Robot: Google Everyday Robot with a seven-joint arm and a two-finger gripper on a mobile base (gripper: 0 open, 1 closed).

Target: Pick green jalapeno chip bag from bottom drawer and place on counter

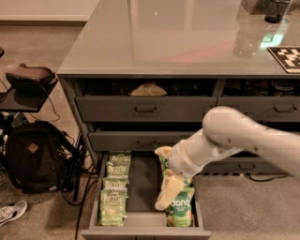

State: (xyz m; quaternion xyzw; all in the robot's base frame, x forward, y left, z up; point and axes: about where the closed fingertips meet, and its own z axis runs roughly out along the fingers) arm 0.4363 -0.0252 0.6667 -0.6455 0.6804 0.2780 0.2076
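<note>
- The bottom drawer [140, 232] stands pulled open at the lower centre of the frame, below two shut tiers of grey drawers with bar handles [146, 108].
- The green jalapeno chip bag [112, 207] lies flat at the front of the left-hand column inside that drawer. It is the nearest of a row of like pale green bags that overlap one another toward the back.
- A column of darker green "dang" bags [180, 209] fills the right side of the drawer, with a bare strip of drawer floor between the two columns.
- The white arm [234, 136] enters from the right edge and reaches down and leftward into the drawer opening.
- The end effector [165, 192] hangs over the right-hand column, in front of the "dang" bags and apart from the pale green row. It is spread open; whether it touches the bags beneath it cannot be told.
- The counter surface [178, 37] fills the upper centre of the frame, glossy and reflecting light. At its upper right it carries a clear container [246, 40], a dark cup [276, 9] and a black-and-white marker card [286, 58].
- A dark backpack [33, 157] sits on the carpet at the left, with a shoe [11, 211] at the lower left corner.
</note>
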